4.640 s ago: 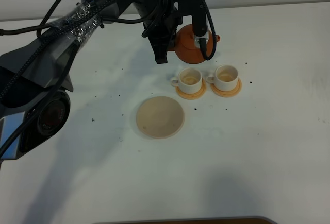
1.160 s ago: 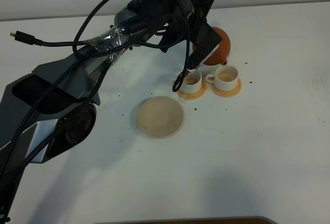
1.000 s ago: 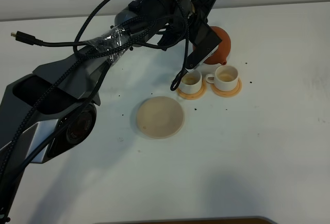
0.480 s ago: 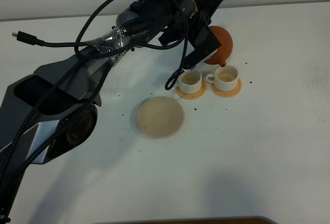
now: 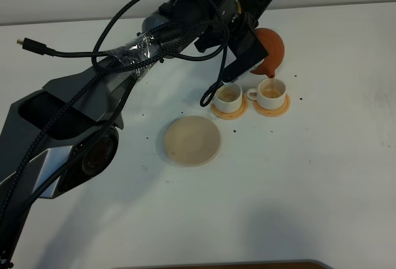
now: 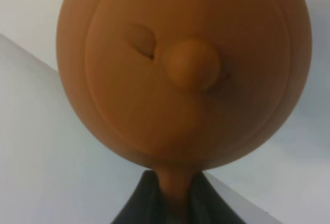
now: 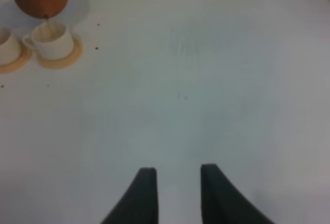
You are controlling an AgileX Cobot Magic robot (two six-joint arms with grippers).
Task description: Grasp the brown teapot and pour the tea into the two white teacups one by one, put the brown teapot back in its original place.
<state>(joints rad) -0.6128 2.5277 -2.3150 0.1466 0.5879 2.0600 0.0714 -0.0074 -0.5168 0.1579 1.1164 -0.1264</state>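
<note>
**Now the brown teapot pours into the right-hand teacup**

Nearest, the right fingers stand apart above the white surface, holding nothing, well away from the cups. Farther in, the pale wooden disc lies flat on the surface, near the cups. Beyond it the left-hand teacup and the right-hand teacup sit side by side, each on its own orange coaster. Just behind them the brown teapot hangs tilted, spout down over the right-hand teacup, and a thin brown stream falls into it. The left fingers are clamped on the teapot's straight handle, with the left arm reaching across from the left.
</note>
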